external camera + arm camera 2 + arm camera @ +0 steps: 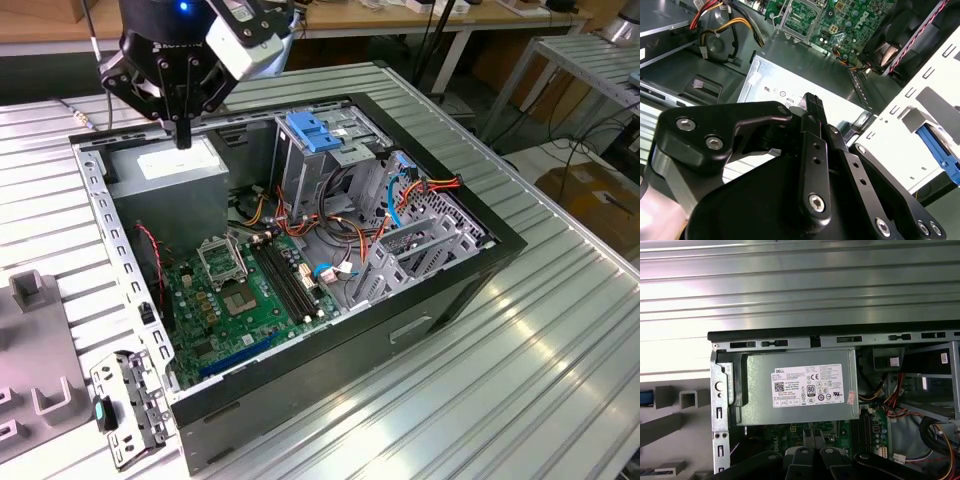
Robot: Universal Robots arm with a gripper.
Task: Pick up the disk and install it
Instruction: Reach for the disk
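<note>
- The gripper (182, 138) is clenched on nothing and hangs just above the power supply (165, 165) inside the open computer case (330, 350).
- The disk (942, 157), judged from a strip of blue rail, lies sideways from the gripper, beyond the case wall and opposite the drive cage (320, 150).
- Its long axis and which way it faces cannot be told.

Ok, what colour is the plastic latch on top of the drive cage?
The latch is blue, clearest in the exterior view.

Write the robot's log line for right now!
gripper: shut, empty | position: above power supply | site: open computer case
</note>
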